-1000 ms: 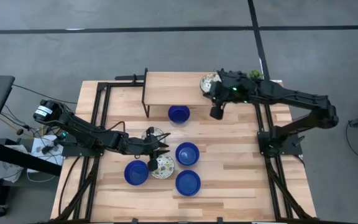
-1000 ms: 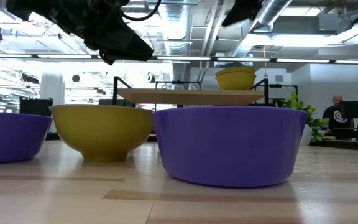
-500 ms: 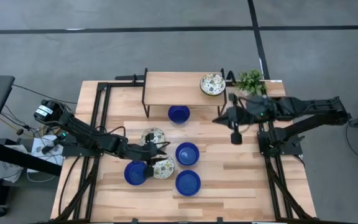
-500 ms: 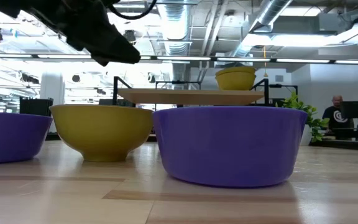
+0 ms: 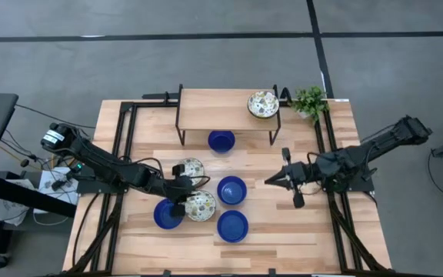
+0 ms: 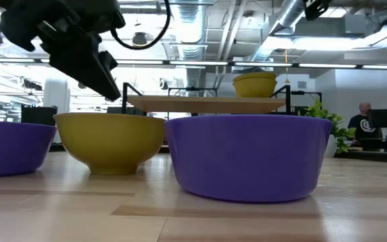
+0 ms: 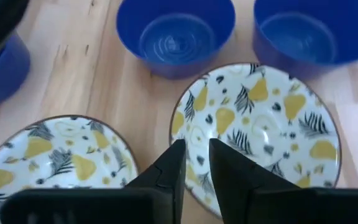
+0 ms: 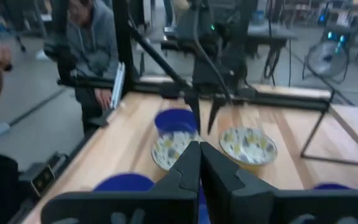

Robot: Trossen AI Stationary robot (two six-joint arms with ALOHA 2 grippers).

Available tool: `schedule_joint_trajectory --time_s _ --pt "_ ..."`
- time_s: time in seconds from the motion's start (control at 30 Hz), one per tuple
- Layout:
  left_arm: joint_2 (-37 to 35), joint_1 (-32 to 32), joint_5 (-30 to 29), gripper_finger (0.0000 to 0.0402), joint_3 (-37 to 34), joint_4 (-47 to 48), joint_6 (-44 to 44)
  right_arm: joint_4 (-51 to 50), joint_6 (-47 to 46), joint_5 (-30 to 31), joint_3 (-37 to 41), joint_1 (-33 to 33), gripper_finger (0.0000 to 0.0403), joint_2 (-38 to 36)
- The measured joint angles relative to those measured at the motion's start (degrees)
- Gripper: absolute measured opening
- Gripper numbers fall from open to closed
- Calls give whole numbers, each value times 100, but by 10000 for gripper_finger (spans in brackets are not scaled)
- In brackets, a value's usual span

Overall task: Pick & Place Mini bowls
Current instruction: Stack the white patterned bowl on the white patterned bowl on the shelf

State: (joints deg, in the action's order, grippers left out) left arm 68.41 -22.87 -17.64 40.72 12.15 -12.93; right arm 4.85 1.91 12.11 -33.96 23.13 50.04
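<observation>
High view: the left hand (image 5: 181,201) sits at lower centre-left of the frame, at the rim of a cream-white floral-patterned mini bowl (image 5: 201,205) on the light wooden counter (image 5: 298,231). A second patterned mini bowl (image 5: 189,167) lies just above it. Four glossy cobalt blue mini bowls are in view: one beside the left hand (image 5: 164,215), one at centre (image 5: 231,189), one below it (image 5: 232,225), and one under the small wooden shelf (image 5: 221,141). A third patterned bowl (image 5: 262,104) stands on the shelf (image 5: 214,109), near a small green leafy plant (image 5: 310,101). The right hand (image 5: 269,181) hovers right of centre, empty.

Low view: a yellow-sided bowl (image 6: 110,141) stands between two blue bowls; the largest (image 6: 246,156) fills the centre.

Left wrist view: the fingers (image 7: 173,171) stand slightly apart over the near rim of the patterned bowl (image 7: 257,124), gripping nothing.

Right wrist view: the fingers (image 8: 188,168) are nearly closed, empty.
</observation>
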Motion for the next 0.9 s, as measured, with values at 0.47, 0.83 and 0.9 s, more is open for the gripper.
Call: schedule_joint_trajectory --time_s 0.47,0.83,0.9 --pt "-541 -37 268 40 35 319 974 606 -44 22 269 620 0 365" --pt "-543 225 269 46 -386 378 809 764 -44 20 269 724 0 360" --pt "-543 298 254 57 -461 392 935 764 -44 20 269 724 0 370"
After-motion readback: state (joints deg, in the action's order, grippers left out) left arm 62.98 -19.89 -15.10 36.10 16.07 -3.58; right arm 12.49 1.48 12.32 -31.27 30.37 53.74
